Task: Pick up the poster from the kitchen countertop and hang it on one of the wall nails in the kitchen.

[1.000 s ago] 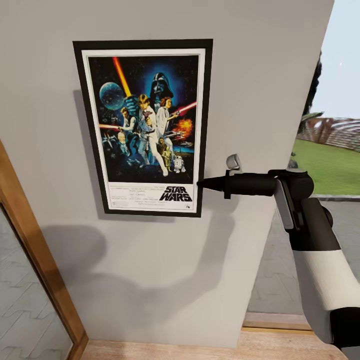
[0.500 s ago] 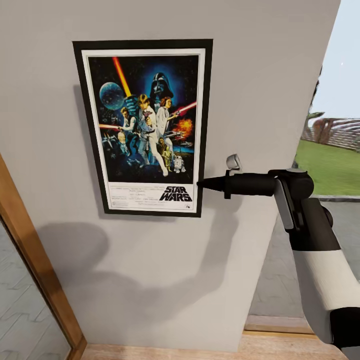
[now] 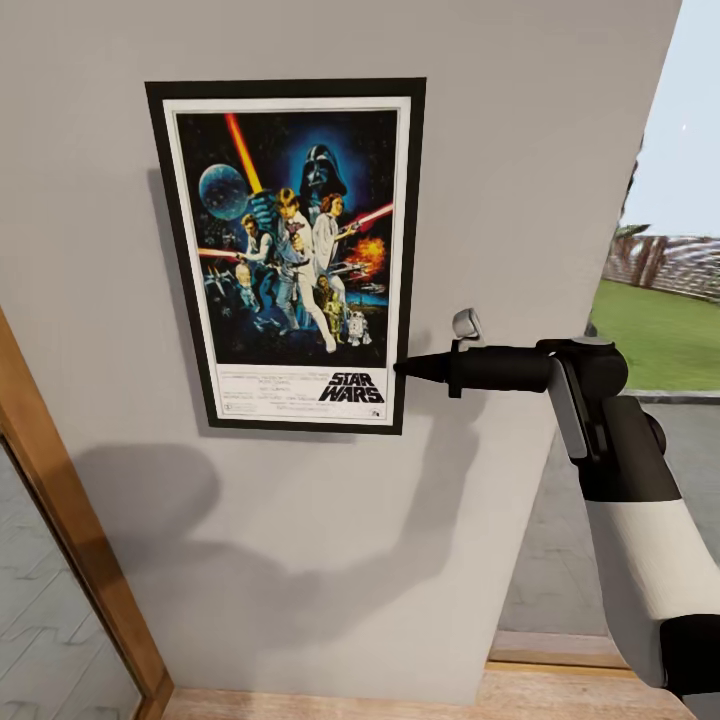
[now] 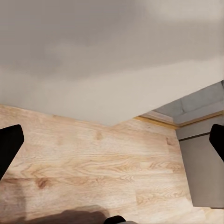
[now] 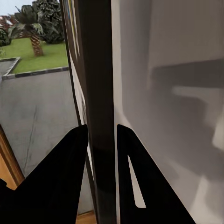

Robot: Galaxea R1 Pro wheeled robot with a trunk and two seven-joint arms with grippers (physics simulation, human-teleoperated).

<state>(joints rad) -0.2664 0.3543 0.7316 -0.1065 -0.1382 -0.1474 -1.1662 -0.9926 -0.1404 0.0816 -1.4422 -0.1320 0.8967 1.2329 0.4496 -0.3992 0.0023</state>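
The poster (image 3: 290, 250), a Star Wars print in a thin black frame, is held upright a little way off the grey wall (image 3: 520, 150). My right gripper (image 3: 400, 368) reaches in from the right and is shut on the frame's right edge, low down beside the logo. In the right wrist view the dark frame edge (image 5: 95, 70) runs between the two black fingers of the right gripper (image 5: 101, 130). A small grey metal piece (image 3: 466, 323) shows just above the fingers; whether it is a wall nail I cannot tell. My left gripper (image 4: 112, 144) hangs open over the wooden floor (image 4: 93, 168). The kitchen countertop is out of view.
A wooden door frame (image 3: 70, 520) with glass slants up the left side. The wall ends at the right, where an opening looks out on pavement and a lawn (image 3: 660, 340). Wooden flooring (image 3: 330, 700) runs along the wall's foot.
The wall's right edge and the door frame have drifted slightly outward in the picture, so the view has moved. The poster and right gripper keep their place in the frame.
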